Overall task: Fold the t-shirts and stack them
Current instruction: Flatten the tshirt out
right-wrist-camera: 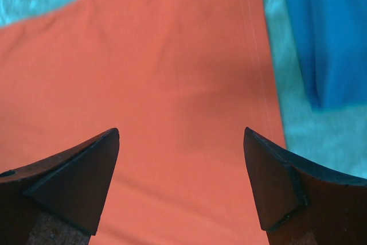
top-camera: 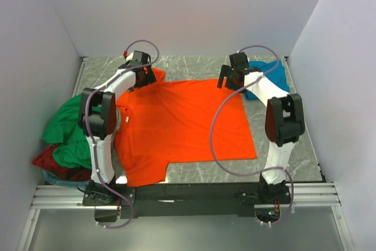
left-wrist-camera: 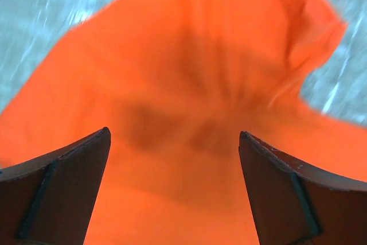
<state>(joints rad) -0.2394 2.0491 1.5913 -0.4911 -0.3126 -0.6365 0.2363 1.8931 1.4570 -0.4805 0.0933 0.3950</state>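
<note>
Orange tee [top-camera: 182, 121] spread on table [top-camera: 200, 171], L gripper [left-wrist-camera: 172, 136] wide open over bunched cloth, R gripper [right-wrist-camera: 180, 133] likewise, both empty

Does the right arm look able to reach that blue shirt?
Probably yes: the blue shirt lies uncovered just beside the open right gripper, with nothing between them.

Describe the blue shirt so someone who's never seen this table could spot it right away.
At the far right corner of the grey marbled table, beyond the right arm, lies the blue t-shirt. It sits just right of the spread orange t-shirt and is the only blue cloth there.
</note>
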